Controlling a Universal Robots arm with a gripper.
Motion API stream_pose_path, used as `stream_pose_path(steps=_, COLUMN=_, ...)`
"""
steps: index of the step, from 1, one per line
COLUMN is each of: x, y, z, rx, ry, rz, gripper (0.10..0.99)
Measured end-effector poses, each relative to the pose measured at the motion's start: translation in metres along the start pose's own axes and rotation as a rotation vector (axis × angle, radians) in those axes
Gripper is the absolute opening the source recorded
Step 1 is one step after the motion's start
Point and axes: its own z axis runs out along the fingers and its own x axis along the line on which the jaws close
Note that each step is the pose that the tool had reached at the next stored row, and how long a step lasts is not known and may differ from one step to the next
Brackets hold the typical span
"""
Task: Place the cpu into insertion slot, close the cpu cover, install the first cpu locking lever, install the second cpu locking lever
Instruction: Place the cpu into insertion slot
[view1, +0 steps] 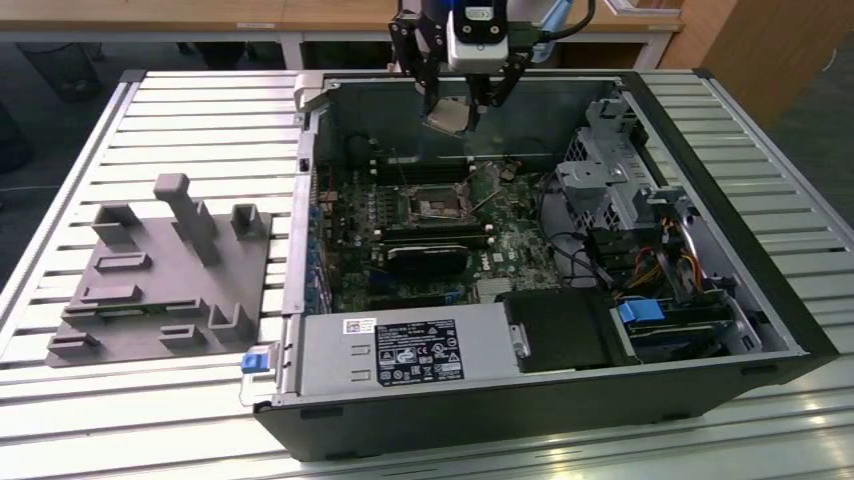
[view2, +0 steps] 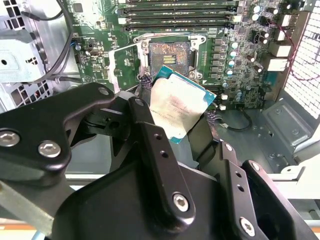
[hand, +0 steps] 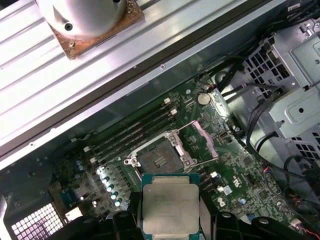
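Exterior view: gripper (view1: 461, 108) high over open case (view1: 534, 425), jaws pinching cpu (view1: 449, 118) by opposite edges. Cpu tilted, in air, well above slot (view1: 437, 208).

Second wrist view: cpu (view2: 180, 107) clamped between fingers (view2: 145, 120); slot (view2: 170, 54) bare beyond it.

First wrist view: cpu (hand: 170, 207) metal top showing; slot (hand: 159, 160) near, cover (hand: 202, 142) standing open beside it.

Judgement: chip light, stiff, thin, edges likely slippery. Underside contacts probably fragile. Edge grip suits; keep off faces.
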Motion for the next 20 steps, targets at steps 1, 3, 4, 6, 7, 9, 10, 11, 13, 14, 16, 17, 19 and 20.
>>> stream_pose_path(steps=1, x=0.0000, y=0.0000, z=0.0000, rx=0.000, ry=-0.0001, rz=0.001, gripper=0.541)
stream_pose_path(steps=3, x=0.0000, y=0.0000, z=0.0001, rx=0.000, ry=-0.0003, rz=0.003, gripper=0.541)
stream_pose_path(steps=4, x=0.0000, y=0.0000, z=0.0001, rx=0.000, ry=-0.0004, rz=0.004, gripper=0.541)
stream_pose_path(steps=6, x=0.0000, y=0.0000, z=0.0002, rx=0.000, ry=-0.0006, rz=0.007, gripper=0.541)
stream_pose_path(steps=7, x=0.0000, y=0.0000, z=0.0002, rx=0.000, ry=-0.0007, rz=0.008, gripper=0.541)
stream_pose_path(steps=9, x=0.0000, y=0.0000, z=0.0003, rx=0.000, ry=-0.0009, rz=0.010, gripper=0.541)
stream_pose_path(steps=10, x=0.0000, y=0.0000, z=0.0004, rx=0.000, ry=-0.0010, rz=0.011, gripper=0.541)
stream_pose_path(steps=11, x=0.0000, y=0.0000, z=0.0004, rx=0.000, ry=-0.0011, rz=0.013, gripper=0.541)
stream_pose_path(steps=13, x=0.0000, y=0.0000, z=0.0005, rx=0.000, ry=-0.0014, rz=0.015, gripper=0.541)
stream_pose_path(steps=14, x=0.0000, y=0.0000, z=0.0005, rx=0.000, ry=-0.0015, rz=0.017, gripper=0.541)
stream_pose_path(steps=16, x=0.0000, y=0.0000, z=0.0006, rx=0.000, ry=-0.0018, rz=0.020, gripper=0.541)
stream_pose_path(steps=17, x=0.0000, y=-0.0001, z=0.0007, rx=0.000, ry=-0.0019, rz=0.021, gripper=0.541)
stream_pose_path(steps=19, x=0.0000, y=-0.0001, z=0.0008, rx=0.000, ry=-0.0021, rz=0.023, gripper=0.541)
stream_pose_path(steps=20, x=0.0000, y=-0.0001, z=0.0009, rx=-0.001, ry=-0.0022, rz=0.025, gripper=0.541)
